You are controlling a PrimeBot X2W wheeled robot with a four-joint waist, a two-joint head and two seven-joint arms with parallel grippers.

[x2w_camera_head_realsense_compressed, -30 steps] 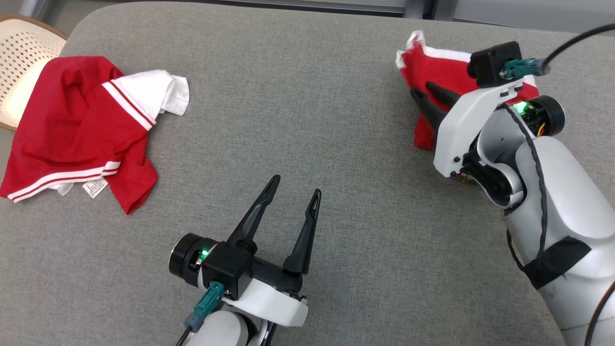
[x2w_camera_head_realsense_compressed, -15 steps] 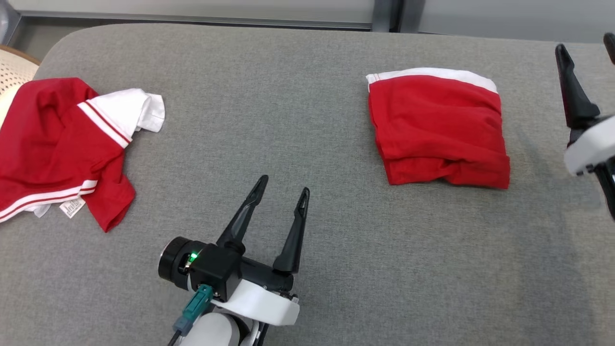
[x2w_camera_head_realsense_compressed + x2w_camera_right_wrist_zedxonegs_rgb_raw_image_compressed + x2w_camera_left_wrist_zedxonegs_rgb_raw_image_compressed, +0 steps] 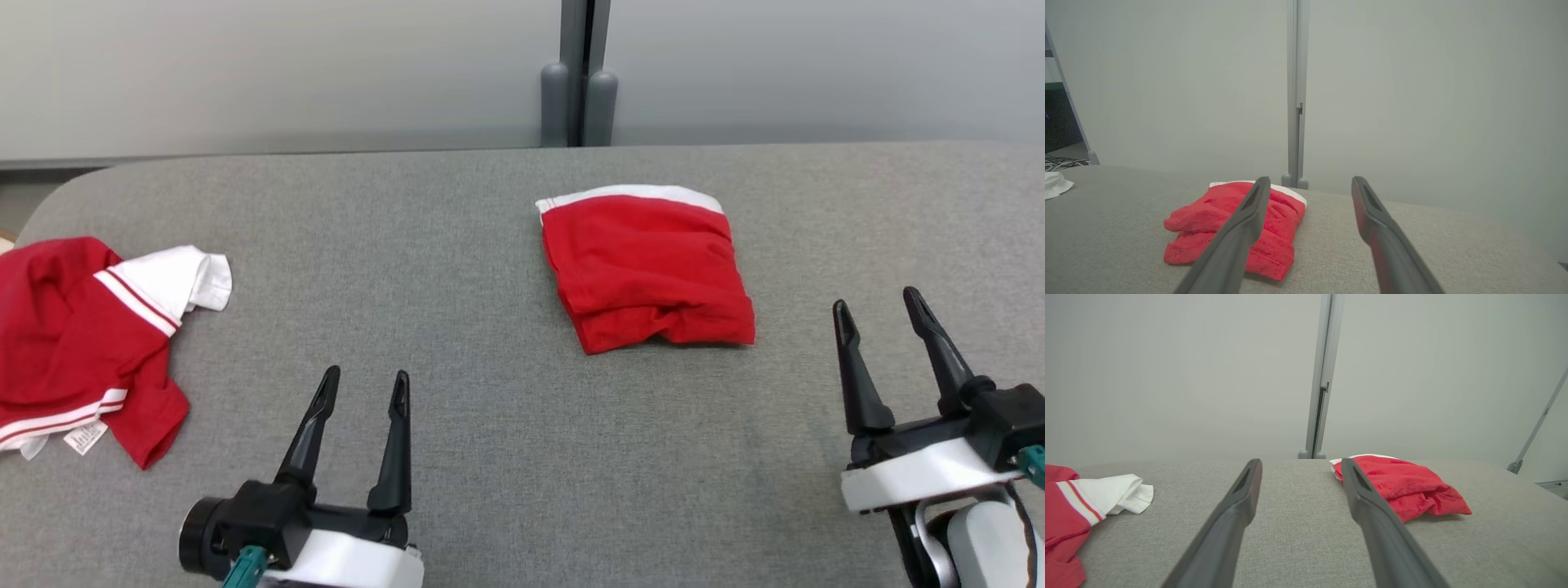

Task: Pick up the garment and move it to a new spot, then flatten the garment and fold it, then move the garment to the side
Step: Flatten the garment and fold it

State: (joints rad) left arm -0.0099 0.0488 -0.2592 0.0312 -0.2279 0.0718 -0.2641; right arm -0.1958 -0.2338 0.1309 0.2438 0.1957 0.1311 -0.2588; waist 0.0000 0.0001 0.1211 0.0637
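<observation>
Left gripper (image 3: 365, 376): fingers spread apart with nothing between them; it hangs low over the near left of the worktop, tips pointing toward the far wall.
Right gripper (image 3: 876, 300): parted about as wide and also empty; it sits at the near right, clear of the cloth.
Folded garment (image 3: 645, 273): red with a white band along its far edge, folded into a compact rectangle. It lies flat on the worktop, right of centre and farther back than both grippers. It is nearer the right one, and neither touches it. Its near edge is rumpled, with the layers showing.
Second garment (image 3: 73, 343): red with a white sleeve and striped trim, crumpled at the left edge, well apart from the folded one. A label shows at its near hem.
Worktop (image 3: 490, 457): grey fabric surface with a rounded far-left corner.
Wall (image 3: 245, 73): pale panels joined by an upright grey post (image 3: 575, 82) behind the worktop's far edge.
</observation>
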